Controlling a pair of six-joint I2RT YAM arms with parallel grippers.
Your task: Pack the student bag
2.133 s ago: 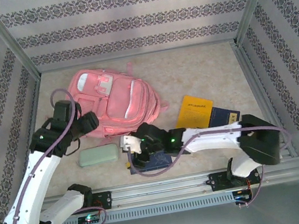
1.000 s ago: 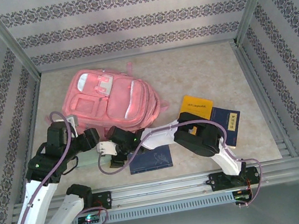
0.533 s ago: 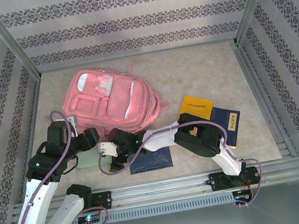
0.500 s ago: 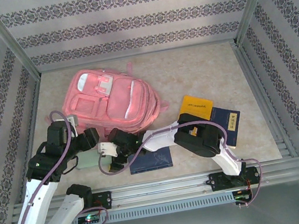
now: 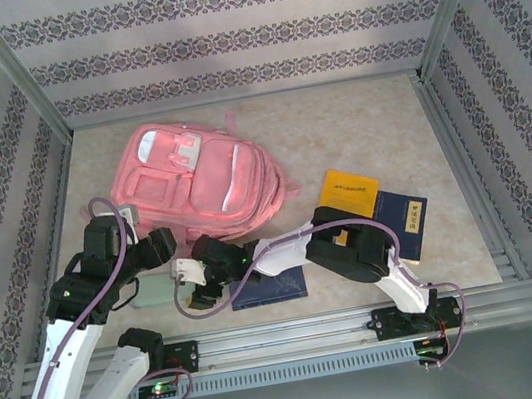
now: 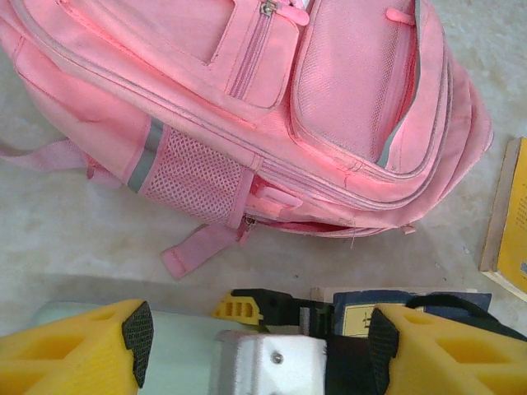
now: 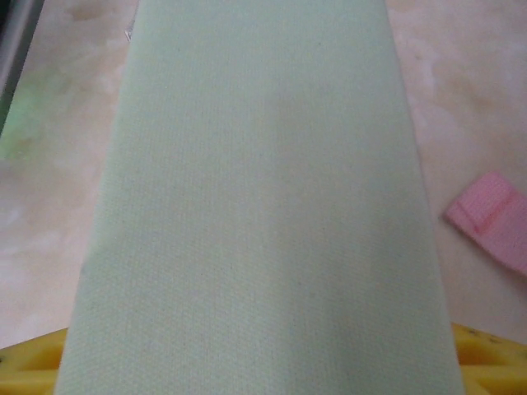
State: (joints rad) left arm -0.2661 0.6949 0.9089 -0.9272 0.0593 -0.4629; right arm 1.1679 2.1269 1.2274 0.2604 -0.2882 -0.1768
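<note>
- Pink student bag lies flat on the table.
- Right tool is closing around a pale green case (cloth-textured).
- Left tool, fingers wide apart, hovers just beside.

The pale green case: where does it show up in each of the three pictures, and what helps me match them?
Top external: the pale green case lies low left, nearer than the pink backpack.
Left wrist: bottom edge, left of centre, below the backpack.
Right wrist: a broad band up the middle.
Shared landmark: the backpack; its pink strap end sits at the right wrist view's right edge.
</note>
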